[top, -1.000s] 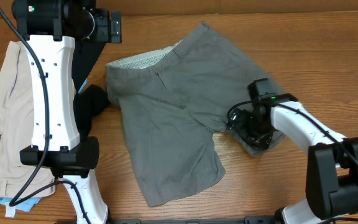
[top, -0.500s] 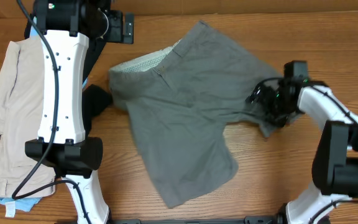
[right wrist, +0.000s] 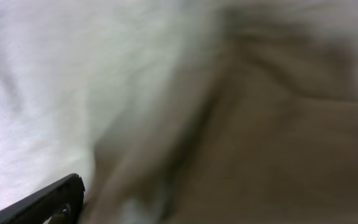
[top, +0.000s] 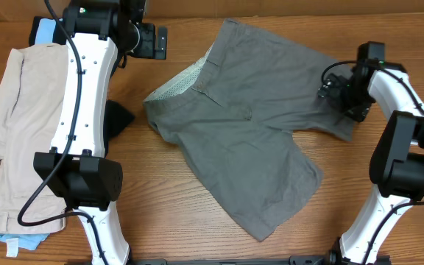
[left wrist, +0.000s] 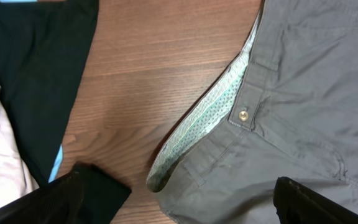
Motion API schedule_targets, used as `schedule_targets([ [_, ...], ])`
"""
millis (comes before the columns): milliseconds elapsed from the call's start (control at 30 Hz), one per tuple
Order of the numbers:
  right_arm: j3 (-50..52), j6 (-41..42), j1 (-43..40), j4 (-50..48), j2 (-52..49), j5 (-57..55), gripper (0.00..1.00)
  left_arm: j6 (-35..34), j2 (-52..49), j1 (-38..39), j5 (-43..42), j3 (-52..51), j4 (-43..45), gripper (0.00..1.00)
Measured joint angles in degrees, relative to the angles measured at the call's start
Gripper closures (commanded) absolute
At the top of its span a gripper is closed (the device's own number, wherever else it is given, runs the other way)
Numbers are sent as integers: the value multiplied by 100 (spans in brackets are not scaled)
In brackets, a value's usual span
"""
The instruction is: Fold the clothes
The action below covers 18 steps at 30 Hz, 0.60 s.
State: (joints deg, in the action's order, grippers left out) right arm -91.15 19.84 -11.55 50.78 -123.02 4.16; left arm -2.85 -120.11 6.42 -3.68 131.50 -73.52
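The grey shorts [top: 249,140] lie spread on the wooden table, with the waistband at the left showing its pale lining and one leg running toward the front. My right gripper [top: 342,99] is open at the hem of the far right leg. In the right wrist view, blurred grey cloth [right wrist: 260,124] fills the frame. My left gripper [top: 153,43] is open and empty, hovering beyond the waistband. In the left wrist view its fingers [left wrist: 179,211] straddle the waistband corner of the shorts [left wrist: 303,93], near the button [left wrist: 243,114].
Beige shorts [top: 13,132] lie along the left edge. A black garment [top: 116,118] lies between them and the grey shorts and also shows in the left wrist view [left wrist: 36,81]. A light blue item [top: 44,29] peeks out at the far left.
My right gripper has pulled the leg hem to the right and farther back, dragging the shorts right and spreading them out. My left arm has shifted right.
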Motion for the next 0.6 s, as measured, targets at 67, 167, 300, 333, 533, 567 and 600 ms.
schedule_targets([
  [67,-74,-61,-76,326,-7,-70,0,0,-2,-2,-4,-61,20,0],
  [167,-105,-79,-109,931,-7,-153,0,0,-2,0,-22,-111,48,0],
  [300,-94,48,22,1482,-15,-186,0,0,-2,0,-24,-131,52,0],
  [333,-68,114,79,1519,-15,-190,0,0,-2,0,-24,-136,52,0],
  [533,247,461,319,1517,-13,-299,0,2,-2,0,-26,-142,22,0],
  [567,247,496,313,1517,-13,-310,0,7,-2,0,-26,-142,24,0],
  [600,245,520,302,1523,-13,-308,0,17,-2,0,-31,-142,24,0],
])
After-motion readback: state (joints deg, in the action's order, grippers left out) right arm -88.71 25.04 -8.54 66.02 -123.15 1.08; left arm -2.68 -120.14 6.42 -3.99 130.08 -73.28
